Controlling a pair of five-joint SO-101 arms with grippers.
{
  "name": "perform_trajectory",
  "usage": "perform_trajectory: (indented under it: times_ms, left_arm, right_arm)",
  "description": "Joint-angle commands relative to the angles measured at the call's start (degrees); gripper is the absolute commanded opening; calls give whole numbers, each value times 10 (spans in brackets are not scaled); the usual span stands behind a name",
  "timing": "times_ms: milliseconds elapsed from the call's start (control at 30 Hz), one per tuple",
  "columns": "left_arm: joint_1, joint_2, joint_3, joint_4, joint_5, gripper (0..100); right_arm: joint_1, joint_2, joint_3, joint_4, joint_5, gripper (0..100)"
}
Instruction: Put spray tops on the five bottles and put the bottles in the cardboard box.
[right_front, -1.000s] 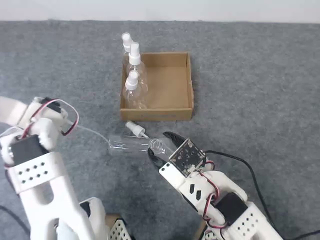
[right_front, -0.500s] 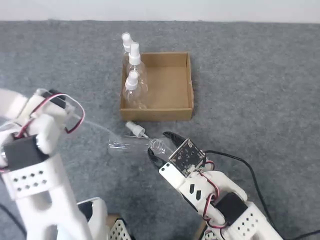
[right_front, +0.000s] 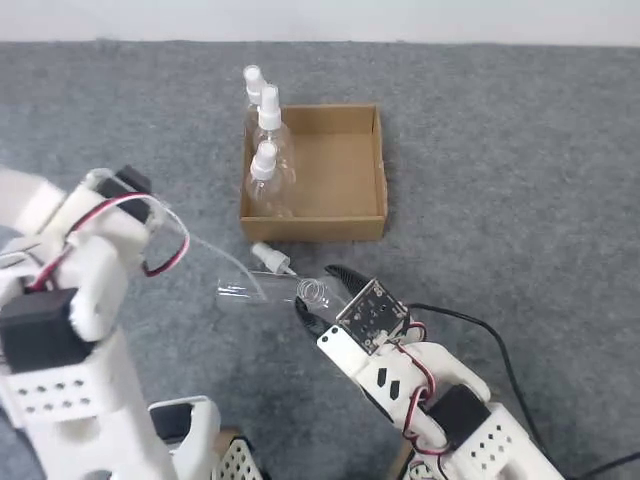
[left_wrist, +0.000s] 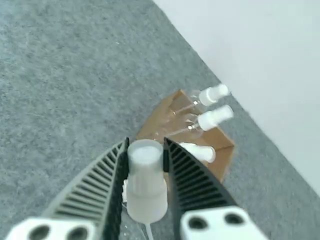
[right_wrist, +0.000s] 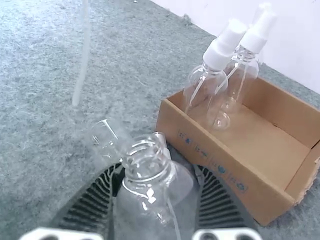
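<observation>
— What differs from a second ago?
— The left arm has swung right and farther off. The left gripper (left_wrist: 145, 146) clamps a spray top (left_wrist: 146, 177).
— And the right gripper (right_front: 318, 290)?
— Closed on an open bottle (right_wrist: 146, 167) lying just near of the cardboard box (right_front: 378, 170). The bottle's base is faint.

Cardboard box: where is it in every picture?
High view: the cardboard box sits top middle.
Left wrist view: the cardboard box lies behind the gripped spray top.
Right wrist view: the cardboard box lies beyond the gripped open bottle.
Shared landmark: white-capped bottles standing in it.
</observation>
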Motion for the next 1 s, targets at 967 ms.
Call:
perform_trajectory:
  times_ms: [967]
  left_arm:
    - [104, -21, 63, -92, 52, 12]
  right_arm:
    - [-15, -11, -11, -11, -1, 47]
